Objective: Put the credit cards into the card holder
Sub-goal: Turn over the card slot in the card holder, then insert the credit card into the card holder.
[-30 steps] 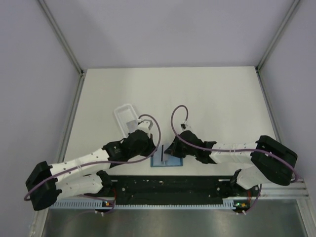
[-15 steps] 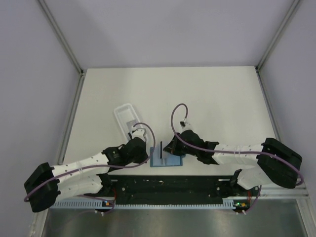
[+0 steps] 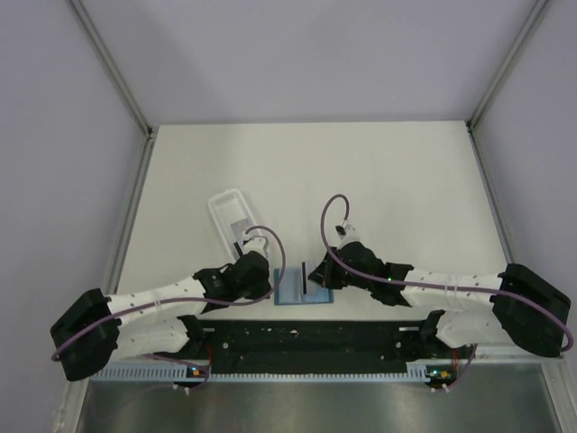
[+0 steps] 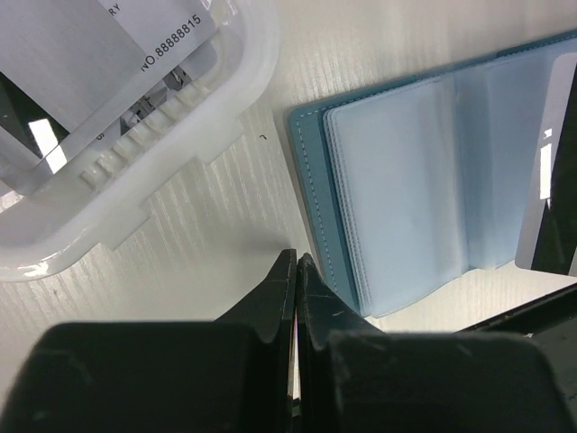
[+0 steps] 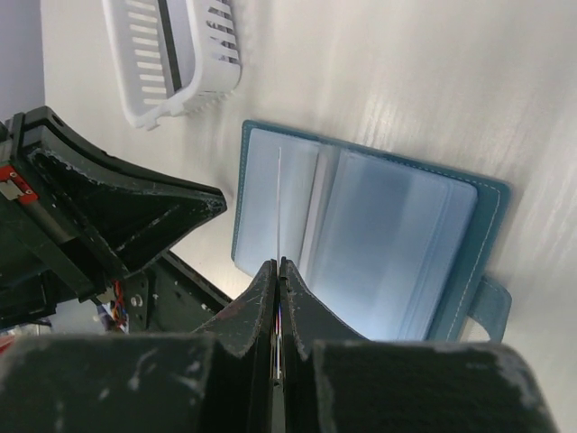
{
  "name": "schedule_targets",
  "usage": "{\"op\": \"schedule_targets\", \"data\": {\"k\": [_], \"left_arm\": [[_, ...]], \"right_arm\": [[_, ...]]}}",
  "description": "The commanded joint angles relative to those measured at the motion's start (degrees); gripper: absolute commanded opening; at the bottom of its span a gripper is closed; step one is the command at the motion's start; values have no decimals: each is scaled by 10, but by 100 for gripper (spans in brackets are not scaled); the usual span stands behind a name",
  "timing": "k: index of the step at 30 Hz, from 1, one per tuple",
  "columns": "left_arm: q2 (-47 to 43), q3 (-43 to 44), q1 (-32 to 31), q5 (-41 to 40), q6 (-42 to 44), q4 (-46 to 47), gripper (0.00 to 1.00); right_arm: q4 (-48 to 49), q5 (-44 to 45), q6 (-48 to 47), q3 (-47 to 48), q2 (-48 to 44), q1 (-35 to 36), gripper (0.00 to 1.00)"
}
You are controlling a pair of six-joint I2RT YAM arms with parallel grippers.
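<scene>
Teal card holder (image 5: 379, 234): lies open and flat by the near edge of the tabletop, midway along it, pale sleeves up, with the white tray (image 4: 180, 153) of further credit cards (image 4: 99, 45) just beyond its left side. Tools: the right gripper (image 5: 278, 266) is clamped on one card (image 5: 279, 194), held on edge over the sleeves; the left gripper (image 4: 296, 269) is closed on nothing, tips at the holder's outer rim, contact not discernible. Step in hand, by judgement: insertion of this card, which calls for lining its lower edge with a sleeve mouth and sliding it in without shifting the holder.
</scene>
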Motion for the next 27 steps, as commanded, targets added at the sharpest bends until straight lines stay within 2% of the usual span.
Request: {"op": "schedule_targets", "data": {"k": [1, 11, 27], "left_arm": [[10, 0, 2, 8, 0, 36, 0], [24, 1, 2, 16, 3, 45, 0], [44, 3, 2, 27, 5, 58, 0]], "right_arm": [[-17, -4, -1, 6, -12, 4, 0], [92, -83, 50, -41, 36, -33, 0], [187, -117, 84, -64, 107, -48, 0]]}}
